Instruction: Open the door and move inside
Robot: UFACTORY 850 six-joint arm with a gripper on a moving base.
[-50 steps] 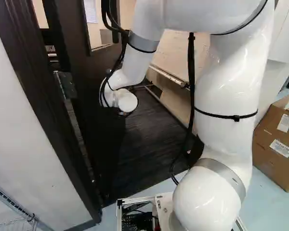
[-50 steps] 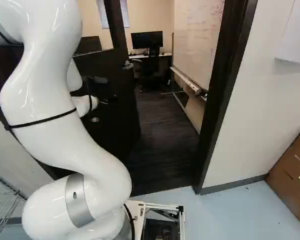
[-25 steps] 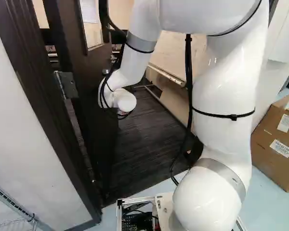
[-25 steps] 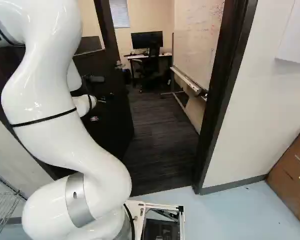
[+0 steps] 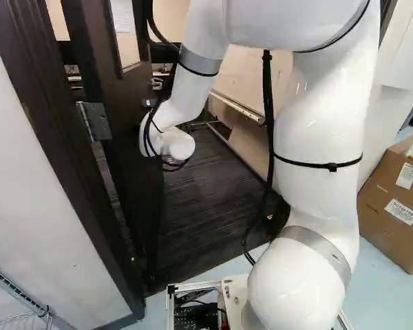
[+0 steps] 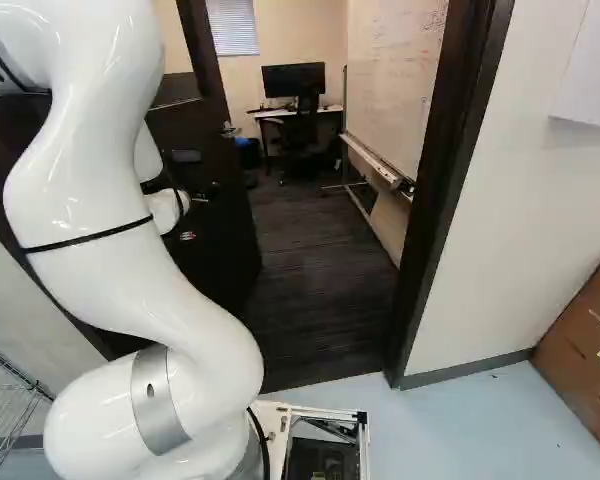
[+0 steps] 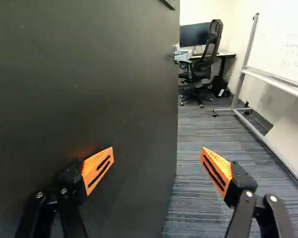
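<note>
Beyond the dark frame, the dark door (image 5: 134,199) stands open into the room, hinged at the left of the left base view. Dark against it, the gripper (image 6: 202,196) barely shows past the white wrist in the right base view. In the wrist view the gripper (image 7: 158,153) has its orange-padded fingers wide apart, nothing gripped. The door face (image 7: 114,79) fills the space ahead of one finger and part of the gap; the other finger is over the carpet beyond the door's edge. A silver handle (image 7: 177,53) sits at that edge, ahead of the gripper. Contact with the door cannot be told.
The door frame's other post (image 6: 445,190) stands right of the opening. Inside are dark carpet (image 6: 315,290), a wheeled whiteboard (image 7: 283,54) along one side, and a chair (image 7: 206,54) at a desk with a monitor. Outside, a cardboard box (image 5: 399,206) stands right of the arm; a wire rack is at left.
The door has swung farther into the room, showing more carpet and desk area. My arm has shifted slightly left in the left base view. The base has not moved.
</note>
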